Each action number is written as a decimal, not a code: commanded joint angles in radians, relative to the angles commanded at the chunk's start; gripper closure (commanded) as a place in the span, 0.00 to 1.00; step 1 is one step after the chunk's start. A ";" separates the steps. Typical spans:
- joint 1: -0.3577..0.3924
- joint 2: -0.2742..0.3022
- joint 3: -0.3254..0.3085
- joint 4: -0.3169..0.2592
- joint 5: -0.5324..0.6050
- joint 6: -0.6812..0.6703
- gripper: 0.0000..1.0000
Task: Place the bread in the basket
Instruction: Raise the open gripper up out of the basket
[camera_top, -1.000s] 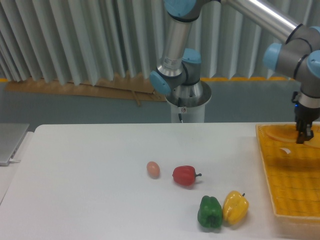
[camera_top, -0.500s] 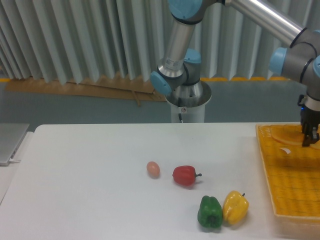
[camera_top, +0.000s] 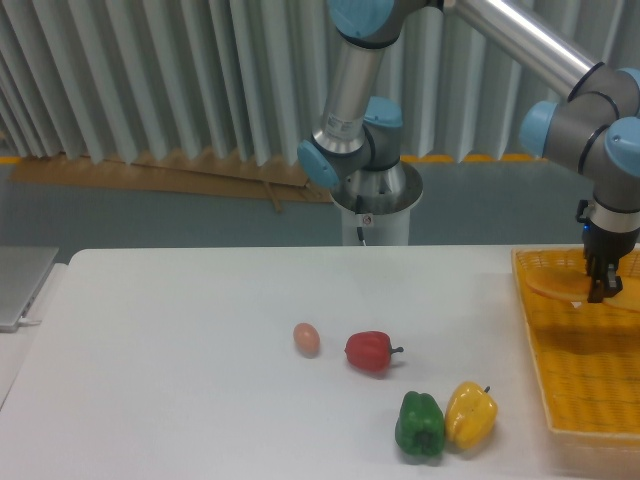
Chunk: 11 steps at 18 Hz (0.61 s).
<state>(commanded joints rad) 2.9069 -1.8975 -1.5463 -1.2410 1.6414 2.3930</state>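
Observation:
The bread (camera_top: 556, 289), a slim orange-tan loaf, lies level just above the mesh floor at the back of the yellow basket (camera_top: 580, 400), and a shadow shows under it. My gripper (camera_top: 598, 287) points straight down from above. It is shut on the bread around the loaf's middle. The loaf's right end runs off the picture edge.
On the white table stand a yellow pepper (camera_top: 471, 414) and a green pepper (camera_top: 420, 425) near the front, a red pepper (camera_top: 369, 351) and an egg (camera_top: 306, 339) in the middle. The robot base (camera_top: 375, 205) stands behind the table. A grey tray edge (camera_top: 20, 285) shows at left.
The gripper shifted right, then came back left and slightly lower. The bread now shows lower and clearer across the basket's back part, covering the white spot seen earlier.

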 joint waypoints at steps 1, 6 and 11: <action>0.002 0.000 0.002 0.000 0.000 0.002 0.54; -0.005 -0.005 0.003 0.000 -0.002 -0.002 0.00; -0.011 -0.006 0.008 -0.002 -0.005 -0.017 0.00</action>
<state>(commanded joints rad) 2.8962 -1.9037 -1.5386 -1.2425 1.6368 2.3761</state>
